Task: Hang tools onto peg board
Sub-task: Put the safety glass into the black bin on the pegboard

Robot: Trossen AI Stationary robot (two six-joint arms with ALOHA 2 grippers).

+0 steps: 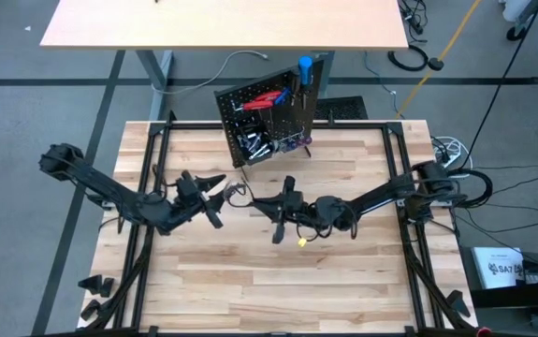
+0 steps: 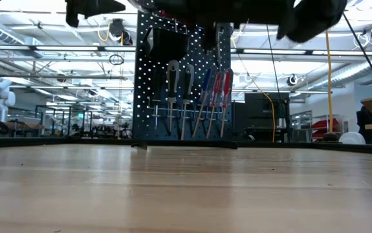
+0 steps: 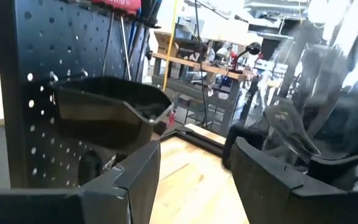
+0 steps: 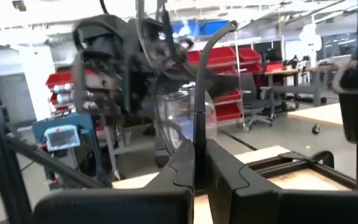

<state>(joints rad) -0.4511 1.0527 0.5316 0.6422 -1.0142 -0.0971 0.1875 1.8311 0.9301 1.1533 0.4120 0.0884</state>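
We see the peg board [image 1: 267, 117] at upper centre already loaded with tools [image 2: 192, 97]; our left gripper [image 1: 214, 195] gapes empty, right gripper [image 1: 270, 208] pinched together on something thin, so little seems left.

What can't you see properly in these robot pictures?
- Bin on the peg board: the left wrist view shows only its outside wall; in the high view its contents are too small to name.
- Right gripper: shut on something thin, blurred in the right wrist view.
- Small yellow thing on the right arm's cable: too small in the high view.
- Both arms: cut off by the low view's top edge.
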